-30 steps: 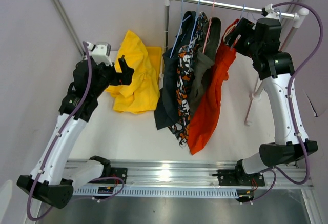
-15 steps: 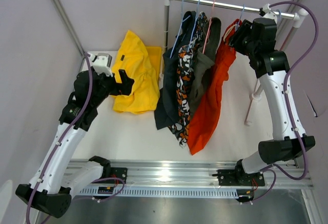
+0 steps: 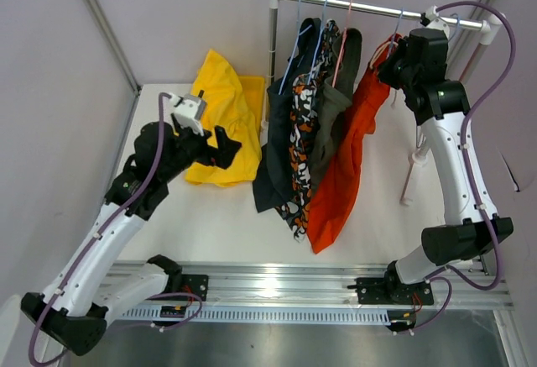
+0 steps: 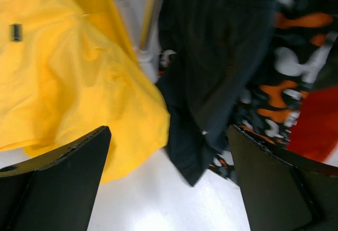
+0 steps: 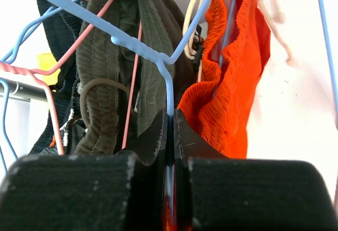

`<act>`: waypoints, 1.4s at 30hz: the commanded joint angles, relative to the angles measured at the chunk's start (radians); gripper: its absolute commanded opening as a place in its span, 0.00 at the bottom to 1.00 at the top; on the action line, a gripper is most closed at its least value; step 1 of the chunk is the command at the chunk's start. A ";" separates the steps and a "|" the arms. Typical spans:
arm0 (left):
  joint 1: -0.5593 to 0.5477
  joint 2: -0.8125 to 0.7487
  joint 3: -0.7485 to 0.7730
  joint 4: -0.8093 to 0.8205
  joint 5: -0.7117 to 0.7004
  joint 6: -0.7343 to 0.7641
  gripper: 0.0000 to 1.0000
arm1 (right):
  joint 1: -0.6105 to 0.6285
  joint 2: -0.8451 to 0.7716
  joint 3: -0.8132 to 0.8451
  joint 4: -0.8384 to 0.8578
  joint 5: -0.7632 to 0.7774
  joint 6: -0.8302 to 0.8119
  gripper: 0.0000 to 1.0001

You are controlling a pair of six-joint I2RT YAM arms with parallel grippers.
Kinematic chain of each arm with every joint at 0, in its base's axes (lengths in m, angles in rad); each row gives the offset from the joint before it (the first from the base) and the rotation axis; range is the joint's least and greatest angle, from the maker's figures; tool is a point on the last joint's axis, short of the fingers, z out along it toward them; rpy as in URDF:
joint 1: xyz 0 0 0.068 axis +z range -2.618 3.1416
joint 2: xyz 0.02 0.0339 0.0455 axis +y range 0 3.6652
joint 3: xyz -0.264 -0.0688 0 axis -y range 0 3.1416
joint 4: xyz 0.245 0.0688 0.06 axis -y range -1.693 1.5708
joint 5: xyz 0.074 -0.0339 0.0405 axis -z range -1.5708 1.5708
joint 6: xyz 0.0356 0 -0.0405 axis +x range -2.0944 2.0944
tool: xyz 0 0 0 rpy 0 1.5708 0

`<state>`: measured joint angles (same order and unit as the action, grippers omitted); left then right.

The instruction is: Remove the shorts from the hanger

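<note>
Right hand [image 5: 170, 119]: clamped tight on the wire of the blue hanger [image 5: 135, 46], just below its fork, beside the orange-red shorts [image 5: 232, 83].
Left hand [image 4: 169, 175]: fingers spread wide, holding nothing, well above the counter [image 3: 210, 224].
Yellow shorts [image 3: 220, 123]: off the rail [image 3: 369, 6], crumpled on the counter, next to the left hand.
Rail: carries the navy shorts [image 3: 275, 132], camouflage shorts [image 3: 304, 136], olive shorts [image 3: 334, 111] and orange-red shorts on hangers.
</note>
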<state>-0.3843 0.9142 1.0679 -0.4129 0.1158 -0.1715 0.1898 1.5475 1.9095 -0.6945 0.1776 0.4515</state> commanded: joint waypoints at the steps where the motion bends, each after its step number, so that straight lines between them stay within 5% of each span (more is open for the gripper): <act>1: -0.155 -0.012 0.053 0.109 0.067 0.023 0.99 | 0.017 -0.015 0.094 0.000 0.019 -0.007 0.00; 6: -0.414 0.040 0.056 0.269 0.117 -0.002 0.99 | 0.072 -0.052 0.195 -0.045 0.062 -0.013 0.00; 15: -0.629 0.264 0.148 0.492 0.137 0.024 0.99 | 0.151 -0.197 0.146 -0.099 0.105 0.038 0.00; 35: -0.771 0.641 0.383 0.562 0.074 0.046 0.98 | 0.163 -0.331 0.026 -0.120 0.056 0.104 0.00; 38: -0.780 0.654 0.383 0.554 0.042 0.049 0.64 | 0.163 -0.333 0.036 -0.128 0.062 0.098 0.00; 42: -0.798 0.638 0.377 0.502 -0.031 0.061 0.01 | 0.163 -0.325 0.048 -0.128 0.071 0.085 0.00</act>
<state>-1.1595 1.5707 1.4044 0.0971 0.1547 -0.1265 0.3458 1.2480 1.9186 -0.8833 0.2432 0.5411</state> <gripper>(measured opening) 0.146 0.038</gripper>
